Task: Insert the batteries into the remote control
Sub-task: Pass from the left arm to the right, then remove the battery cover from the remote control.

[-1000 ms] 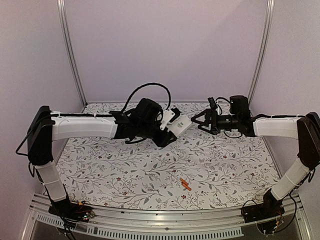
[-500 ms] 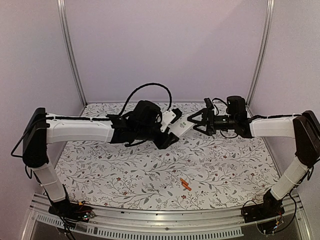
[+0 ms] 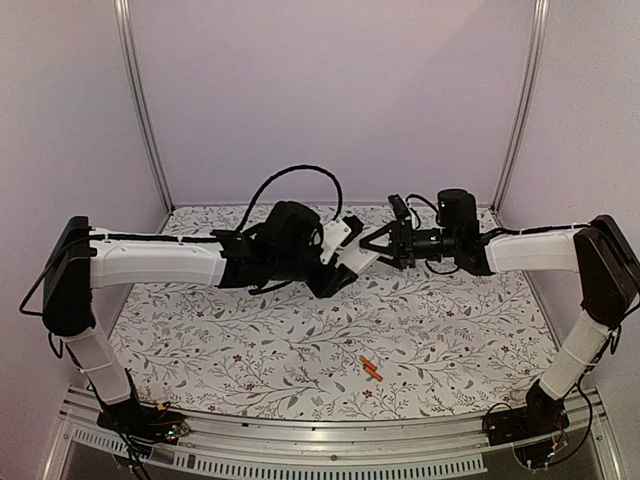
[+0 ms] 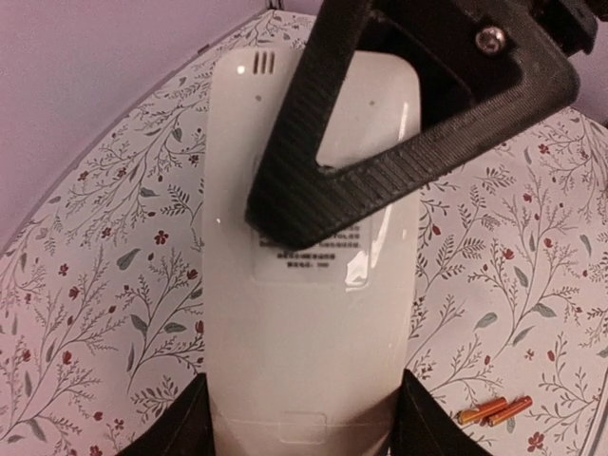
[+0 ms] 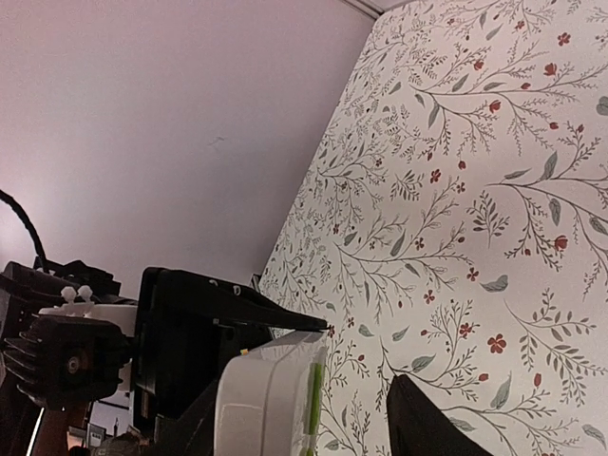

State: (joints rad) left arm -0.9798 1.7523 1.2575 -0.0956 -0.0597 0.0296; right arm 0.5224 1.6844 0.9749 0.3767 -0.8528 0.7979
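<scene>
The white remote control (image 3: 358, 254) hangs in the air above the back of the table, with my left gripper (image 3: 335, 268) shut on its near end. In the left wrist view the remote control (image 4: 304, 285) runs away from my left gripper (image 4: 304, 423), back side up, its label showing. My right gripper (image 3: 373, 245) straddles the far end; one black finger (image 4: 380, 142) lies across the remote's back. In the right wrist view the remote's end (image 5: 275, 399) sits between the jaws of my right gripper (image 5: 304, 413), with a gap to one finger (image 5: 427, 427). Two orange batteries (image 3: 372, 368) lie on the table.
The batteries (image 4: 494, 410) rest side by side on the flowered table cover (image 3: 250, 330), near the front and below both grippers. Metal frame posts (image 3: 140, 110) stand at the back corners, and a rail (image 3: 300, 430) runs along the near edge.
My right arm has moved left until its jaws straddle the remote's far end, and the jaws have narrowed. The left arm still holds the remote, shifted only slightly.
</scene>
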